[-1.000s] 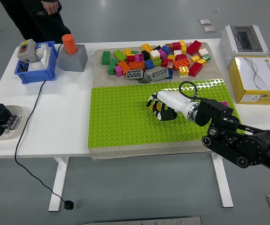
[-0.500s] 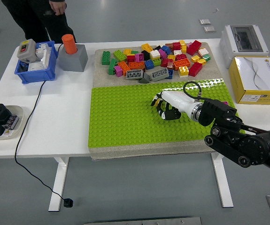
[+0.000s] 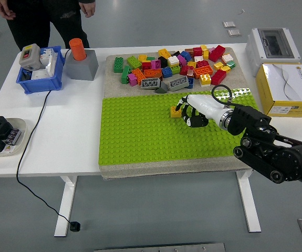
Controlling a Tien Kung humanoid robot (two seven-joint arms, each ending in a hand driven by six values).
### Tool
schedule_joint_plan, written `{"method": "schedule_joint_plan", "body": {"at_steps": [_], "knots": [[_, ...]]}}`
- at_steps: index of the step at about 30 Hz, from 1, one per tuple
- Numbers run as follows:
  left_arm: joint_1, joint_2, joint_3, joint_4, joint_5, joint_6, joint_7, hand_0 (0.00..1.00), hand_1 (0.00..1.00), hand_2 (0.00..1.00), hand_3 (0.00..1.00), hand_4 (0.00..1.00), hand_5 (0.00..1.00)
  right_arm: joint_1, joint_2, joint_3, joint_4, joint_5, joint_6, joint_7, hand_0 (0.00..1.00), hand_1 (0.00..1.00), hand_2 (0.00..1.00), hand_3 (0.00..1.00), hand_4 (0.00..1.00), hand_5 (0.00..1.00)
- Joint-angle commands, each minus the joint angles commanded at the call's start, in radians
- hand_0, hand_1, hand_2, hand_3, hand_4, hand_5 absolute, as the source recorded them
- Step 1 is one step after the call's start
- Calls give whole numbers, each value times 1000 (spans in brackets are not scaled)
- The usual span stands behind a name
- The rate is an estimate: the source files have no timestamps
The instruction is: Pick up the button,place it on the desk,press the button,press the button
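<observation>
Though the yellow-and-white carton (image 3: 287, 89) at the table's right edge carries a small logo and print, none of it is readable. The button (image 3: 76, 49) is the small yellow brick on the green baseplate; an orange cylinder stands upright in a grey box (image 3: 82, 64) at the far left of the white table (image 3: 61, 136), just beside the blue bin (image 3: 40, 71) that holds a grey switch box (image 3: 30, 56). The right hand (image 3: 195, 111) has moved up and to the right across the green baseplate (image 3: 156, 134) since a second ago; its fingers (image 3: 184, 107) are curled, touching the small yellow brick (image 3: 176, 111) near the pile of bricks (image 3: 174, 66). A person (image 3: 45, 16) stands at the far left and has shifted right.
</observation>
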Motion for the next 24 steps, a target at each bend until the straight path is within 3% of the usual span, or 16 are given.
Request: {"method": "schedule_joint_plan", "body": {"at_steps": [6,7,12,13,24], "knots": [[-2,1,8,0,-9,1,-1,668,645,687,759,747,485,18,41,-16,-52,-85,-30,-30,290,410,579,641,366,158],[-2,1,9,0,-11,1,-1,668,645,687,759,747,486,20,49,-21,-64,-105,-33,-36,357,495,662,662,401,207],[-2,2,13,0,-16,1,0,668,645,687,759,747,486,28,73,-39,-94,-153,-41,-45,357,495,662,662,401,207],[-2,2,14,0,-17,1,0,668,645,686,759,748,485,29,77,-41,-100,-164,-42,-46,384,534,696,662,406,224],[-3,3,22,0,-25,2,-3,668,645,687,758,748,486,41,113,-49,-158,-220,-48,-44,395,533,700,651,423,258]]}}
